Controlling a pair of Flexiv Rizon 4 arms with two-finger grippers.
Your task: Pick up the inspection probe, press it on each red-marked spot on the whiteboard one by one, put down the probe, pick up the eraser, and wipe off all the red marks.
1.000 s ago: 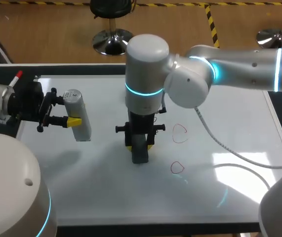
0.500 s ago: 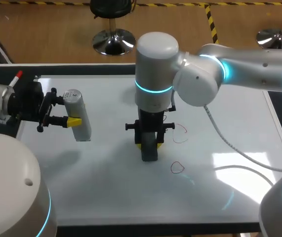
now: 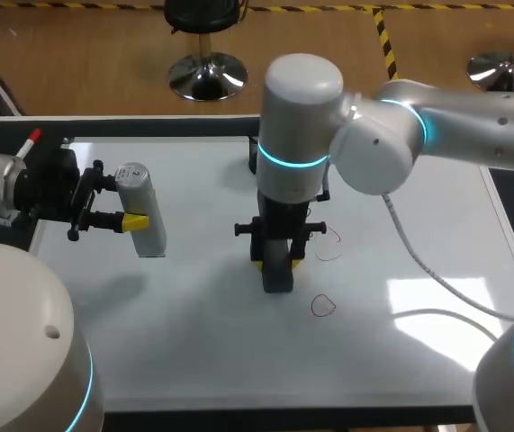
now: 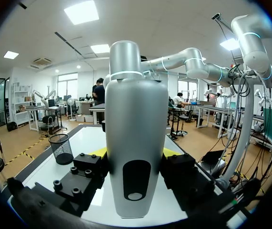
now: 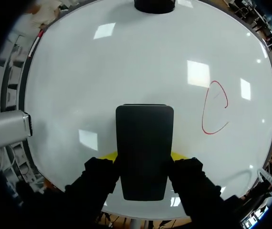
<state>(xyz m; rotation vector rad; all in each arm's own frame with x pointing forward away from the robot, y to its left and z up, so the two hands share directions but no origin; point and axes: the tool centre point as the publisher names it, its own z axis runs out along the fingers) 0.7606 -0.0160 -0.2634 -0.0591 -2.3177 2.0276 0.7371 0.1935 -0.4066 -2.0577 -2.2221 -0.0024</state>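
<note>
You had bare whiteboard (image 3: 193,360) along the lower edge and lower left. One red loop (image 3: 323,306) lay just right of centre. Up and left of it, your right gripper (image 3: 276,259) clamped the black eraser (image 3: 277,275), with a second red mark (image 3: 330,245) beside it. At middle left, your left gripper (image 3: 127,202) grasped the silver probe (image 3: 142,211).

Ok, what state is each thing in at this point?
Inspection probe: clamped in left gripper, over the whiteboard's left side.
Eraser: clamped in right gripper, down at the board.
Far red mark: unwiped, beside the eraser.
Near red mark: unwiped, whole loop.
Marker: lying by the board's far left corner.
</note>
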